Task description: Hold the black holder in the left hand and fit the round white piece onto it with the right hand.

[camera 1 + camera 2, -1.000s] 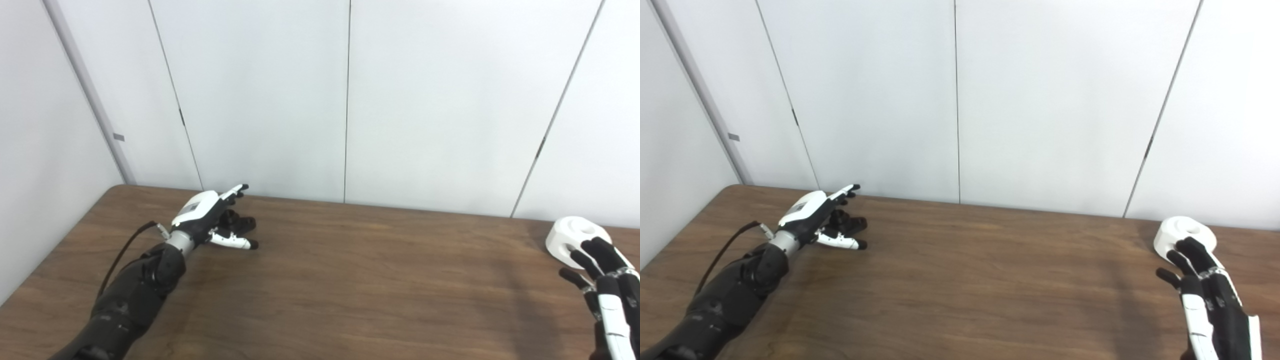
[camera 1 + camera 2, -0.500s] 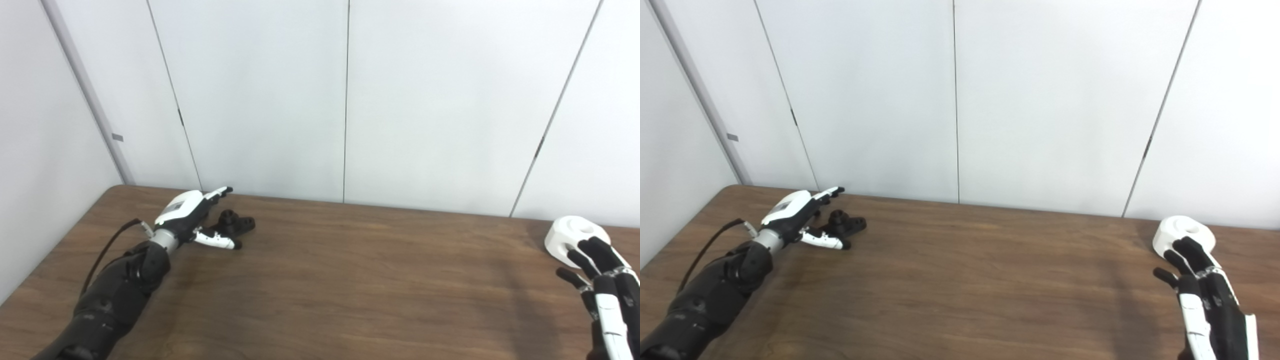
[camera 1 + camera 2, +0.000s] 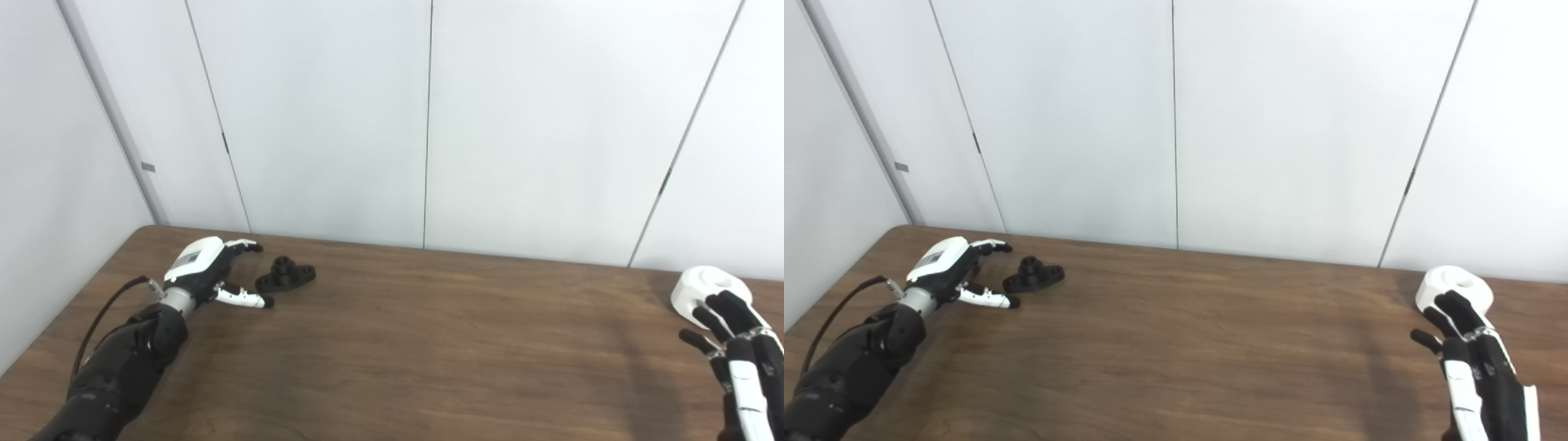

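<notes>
The black holder (image 3: pixel 286 275) lies on the brown table at the far left, a flat base with a short round post. My left hand (image 3: pixel 211 272) is open just left of it, fingers spread, not touching it. The round white piece (image 3: pixel 704 290) rests on the table at the far right. My right hand (image 3: pixel 738 343) is open just in front of it, its fingertips reaching the piece's near side; whether they touch it I cannot tell.
The brown wooden table (image 3: pixel 429 349) runs up to white wall panels (image 3: pixel 429 122) at the back. Its rounded far left corner (image 3: pixel 144 229) is close behind my left hand.
My left hand has drawn back to the left, off the black holder, which now lies fully in sight. The right hand has barely moved.
</notes>
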Controlling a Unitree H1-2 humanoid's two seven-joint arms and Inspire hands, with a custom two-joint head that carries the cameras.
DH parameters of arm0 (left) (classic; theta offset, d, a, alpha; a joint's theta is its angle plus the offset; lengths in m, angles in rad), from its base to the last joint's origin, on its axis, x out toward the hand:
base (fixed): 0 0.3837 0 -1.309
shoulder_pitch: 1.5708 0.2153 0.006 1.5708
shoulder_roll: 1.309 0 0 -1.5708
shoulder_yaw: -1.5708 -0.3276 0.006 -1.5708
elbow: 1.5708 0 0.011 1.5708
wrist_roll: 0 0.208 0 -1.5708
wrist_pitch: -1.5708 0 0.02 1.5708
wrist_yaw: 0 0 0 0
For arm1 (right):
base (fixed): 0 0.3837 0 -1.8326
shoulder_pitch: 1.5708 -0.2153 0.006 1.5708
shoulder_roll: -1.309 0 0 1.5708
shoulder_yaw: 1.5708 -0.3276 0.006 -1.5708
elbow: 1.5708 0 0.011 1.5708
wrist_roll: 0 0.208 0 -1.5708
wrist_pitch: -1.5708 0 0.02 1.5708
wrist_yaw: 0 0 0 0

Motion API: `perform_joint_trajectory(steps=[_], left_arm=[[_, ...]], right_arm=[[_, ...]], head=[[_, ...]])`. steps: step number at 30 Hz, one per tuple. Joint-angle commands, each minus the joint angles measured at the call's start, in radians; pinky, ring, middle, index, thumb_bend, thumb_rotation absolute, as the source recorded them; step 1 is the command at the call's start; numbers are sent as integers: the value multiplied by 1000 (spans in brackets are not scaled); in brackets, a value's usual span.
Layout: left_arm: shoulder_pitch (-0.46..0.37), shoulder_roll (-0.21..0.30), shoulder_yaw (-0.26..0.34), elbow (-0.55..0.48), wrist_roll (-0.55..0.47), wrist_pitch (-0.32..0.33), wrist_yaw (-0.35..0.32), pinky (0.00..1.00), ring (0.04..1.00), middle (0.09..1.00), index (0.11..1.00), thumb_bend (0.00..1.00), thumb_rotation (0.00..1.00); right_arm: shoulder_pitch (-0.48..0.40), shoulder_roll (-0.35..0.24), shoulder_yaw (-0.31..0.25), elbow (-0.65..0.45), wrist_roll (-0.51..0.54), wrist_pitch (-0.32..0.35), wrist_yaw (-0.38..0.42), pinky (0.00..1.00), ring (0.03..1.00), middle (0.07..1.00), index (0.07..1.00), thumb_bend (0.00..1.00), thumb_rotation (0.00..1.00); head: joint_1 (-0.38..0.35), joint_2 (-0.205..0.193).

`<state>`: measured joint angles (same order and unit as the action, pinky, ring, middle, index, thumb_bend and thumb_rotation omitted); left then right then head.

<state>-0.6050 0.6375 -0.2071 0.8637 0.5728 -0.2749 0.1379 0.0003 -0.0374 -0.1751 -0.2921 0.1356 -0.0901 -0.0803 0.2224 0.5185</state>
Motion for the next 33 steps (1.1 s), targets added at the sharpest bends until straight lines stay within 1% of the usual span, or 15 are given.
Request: perform_joint_trajectory(steps=[1, 5, 8, 12, 15, 19, 20, 24, 30, 33], left_arm=[[-34, 44, -17, -31, 53, 30, 49, 892, 896, 854, 751, 1000, 318], [-37, 44, -65, -30, 126, 76, 93, 990, 943, 865, 726, 1000, 436], [-37, 39, -89, -38, 155, 108, 97, 999, 970, 879, 725, 1000, 502], [-43, 29, -118, -30, 174, 123, 103, 1000, 979, 882, 718, 1000, 559], [-44, 22, -123, -36, 171, 129, 96, 1000, 979, 882, 710, 1000, 564], [-45, 11, -123, -26, 153, 102, 110, 1000, 959, 870, 696, 1000, 527], [-46, 7, -124, -22, 151, 105, 108, 1000, 955, 868, 694, 1000, 524], [-47, 3, -127, -15, 141, 99, 97, 1000, 962, 879, 708, 1000, 557], [-43, -4, -132, -30, 139, 117, 88, 1000, 959, 879, 709, 1000, 554], [-45, -10, -131, -29, 135, 121, 89, 1000, 954, 875, 704, 1000, 533]], right_arm=[[-24, 4, 2, -36, -11, -33, -3, 677, 800, 815, 774, 481, 661], [-24, 6, 3, -43, -12, -29, -1, 677, 800, 815, 772, 473, 663], [-23, 5, 4, -45, -16, -27, 0, 683, 806, 822, 776, 475, 671], [-24, 4, 3, -49, -15, -22, 1, 684, 806, 821, 775, 469, 667], [-25, 4, 3, -47, -12, -24, 2, 679, 802, 818, 773, 467, 658], [-24, 7, 3, -49, -17, -27, -1, 680, 800, 814, 772, 469, 653], [-24, 8, 4, -52, -18, -24, -2, 680, 799, 813, 772, 471, 653], [-23, 12, 5, -60, -20, -14, -4, 686, 805, 819, 778, 471, 657], [-22, 15, 4, -70, -25, -5, -7, 676, 798, 816, 776, 479, 660], [-22, 17, 5, -78, -26, 3, -9, 676, 799, 816, 776, 464, 660]], head=[[1, 1], [2, 4], [2, 8], [2, 8], [2, 8], [-1, 12], [-1, 13], [-4, 14], [-3, 17], [-5, 17]])
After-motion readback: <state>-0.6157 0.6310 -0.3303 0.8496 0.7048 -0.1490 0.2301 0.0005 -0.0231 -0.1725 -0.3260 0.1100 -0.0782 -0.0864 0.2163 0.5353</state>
